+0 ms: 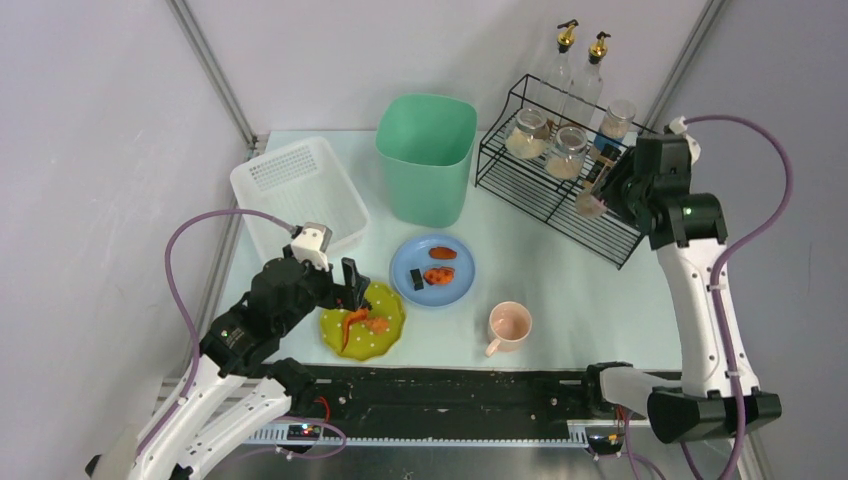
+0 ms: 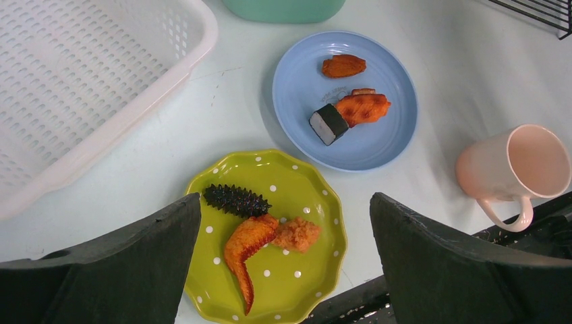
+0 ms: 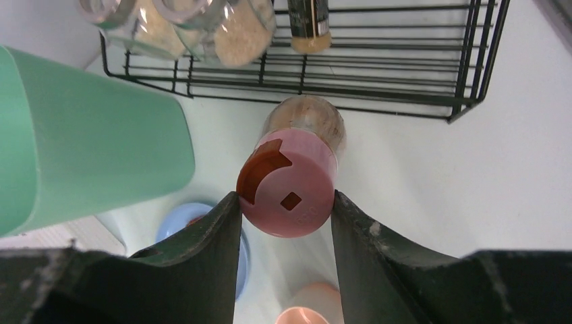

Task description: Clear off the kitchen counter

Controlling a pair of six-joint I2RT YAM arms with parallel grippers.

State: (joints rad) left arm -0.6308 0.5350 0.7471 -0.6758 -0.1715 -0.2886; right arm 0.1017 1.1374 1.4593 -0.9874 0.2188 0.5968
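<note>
The pale kitchen counter (image 1: pixel 560 290) carries a green dotted plate (image 1: pixel 385 342) and a blue plate (image 1: pixel 455 287), both with food. My left gripper (image 1: pixel 352 285) hovers open over the green plate (image 2: pixel 310 196), its jaws wide on either side of a chicken wing (image 2: pixel 246 246), a spiky black piece (image 2: pixel 236 200) and a fried lump (image 2: pixel 297 234), touching none of them. My right gripper (image 1: pixel 597 190) is shut on a pink-lidded spice jar (image 3: pixel 290 182), held off the counter just in front of the black wire rack (image 3: pixel 378 88).
A mint bin (image 1: pixel 425 155) stands at the back centre with a white perforated basket (image 1: pixel 300 190) to its left. The rack (image 1: pixel 560 190) holds jars and two bottles. A pink mug (image 1: pixel 510 325) sits near the front rail, right of the plates.
</note>
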